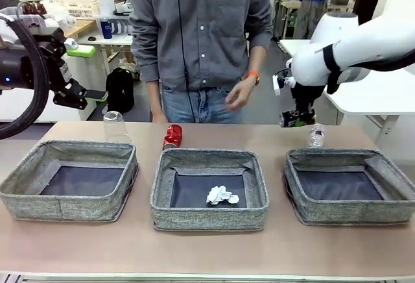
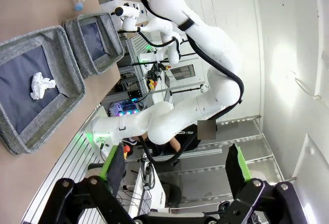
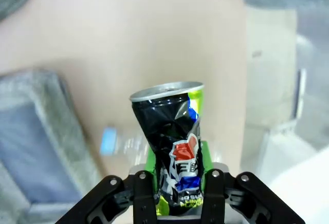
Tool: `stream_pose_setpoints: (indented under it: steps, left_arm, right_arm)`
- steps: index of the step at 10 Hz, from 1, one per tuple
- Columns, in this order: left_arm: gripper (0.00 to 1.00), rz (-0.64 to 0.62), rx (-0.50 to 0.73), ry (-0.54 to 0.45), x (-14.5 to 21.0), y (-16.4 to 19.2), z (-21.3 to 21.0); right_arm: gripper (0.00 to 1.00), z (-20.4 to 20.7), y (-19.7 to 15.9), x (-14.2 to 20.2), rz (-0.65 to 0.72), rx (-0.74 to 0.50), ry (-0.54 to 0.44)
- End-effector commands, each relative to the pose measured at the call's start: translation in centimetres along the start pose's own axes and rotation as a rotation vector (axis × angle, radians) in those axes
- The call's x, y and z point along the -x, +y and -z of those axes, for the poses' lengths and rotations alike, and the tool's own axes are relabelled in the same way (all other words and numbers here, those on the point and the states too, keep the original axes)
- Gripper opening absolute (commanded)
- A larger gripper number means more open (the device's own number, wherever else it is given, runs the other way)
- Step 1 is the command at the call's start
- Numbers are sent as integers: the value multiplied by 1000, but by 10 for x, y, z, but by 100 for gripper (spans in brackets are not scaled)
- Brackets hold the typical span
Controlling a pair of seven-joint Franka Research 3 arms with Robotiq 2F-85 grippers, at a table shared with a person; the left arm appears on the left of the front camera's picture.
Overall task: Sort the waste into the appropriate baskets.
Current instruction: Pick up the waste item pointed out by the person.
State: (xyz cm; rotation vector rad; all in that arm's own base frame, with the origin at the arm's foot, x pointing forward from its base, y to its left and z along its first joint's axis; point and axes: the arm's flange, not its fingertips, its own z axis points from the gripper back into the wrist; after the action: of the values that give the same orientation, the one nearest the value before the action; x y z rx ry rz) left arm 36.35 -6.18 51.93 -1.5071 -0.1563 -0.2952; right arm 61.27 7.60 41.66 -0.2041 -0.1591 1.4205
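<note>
Right gripper (image 3: 177,179): green pads pressed on the lower half of the crushed dark can (image 3: 172,131). The can lies sideways between them with its silver top end away from the wrist. Nothing in the pictures shows whether the pinch is firm or slackening.

Taking the middle basket (image 1: 209,158) as landmark:
- The held can hangs in the air off to its right and toward the person's side. It looks to be over the table (image 1: 207,250), just short of the far wall of the right basket (image 1: 353,158).
- The clear bottle (image 1: 316,136) lies on the table close below the can, just outside that same wall.
- The paper ball (image 1: 222,196) lies inside the middle basket, on its dark floor.
- The red can (image 1: 172,136) lies on the table just past its far-left corner.
- The clear cup (image 1: 117,126) stands upside down farther left, beyond the far wall of the left basket (image 1: 68,148).
- The person's hand (image 1: 240,93) is raised above and behind the middle basket's far rim.

Left gripper (image 2: 176,165): fingers spread wide, nothing between them. It is held high, beyond the far side of the left basket.

Risks, as I judge them:
- If the pads let go where the can hangs now, it would probably miss the right basket. It could land on the table or strike the soft rim and roll.
- A drop there could also knock the bottle underneath.
- The can's crumpled waist gives the pads an uneven seat, so it may tip or slip out during the carry.
</note>
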Motion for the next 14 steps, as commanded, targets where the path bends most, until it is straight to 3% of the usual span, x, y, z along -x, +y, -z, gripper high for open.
stream_pose_setpoints:
  steps: [1,2,3,4,6,7,8,12,13,14]
  left_arm:
    - [100,-11,13,-14,0,-3,2]
    - [100,-11,13,-14,0,-3,2]
    - [100,-11,13,-14,0,-3,2]
    - [100,-11,13,-14,0,-3,2]
    - [100,-11,13,-14,0,-3,2]
    - [100,-11,13,-14,0,-3,2]
    - [100,-11,13,-14,0,-3,2]
    - [100,-11,13,-14,0,-3,2]
    - [100,-11,13,-14,0,-3,2]
    - [100,-11,13,-14,0,-3,2]
  right_arm:
    - [32,-48,41,-2,184,-76,150]
    - [32,-83,70,-3,192,-81,116]
    - [32,-110,101,-8,264,-202,71]
    - [32,-124,124,-17,307,-208,41]
    - [32,-130,153,-29,149,-129,-89]
    - [32,-119,150,-29,12,-97,-223]
    - [32,-143,148,-33,212,-190,-2]
    - [32,-143,148,-33,212,-190,-2]
    - [36,-137,153,-30,188,-187,-28]
    - [36,-153,156,-47,266,-238,-18]
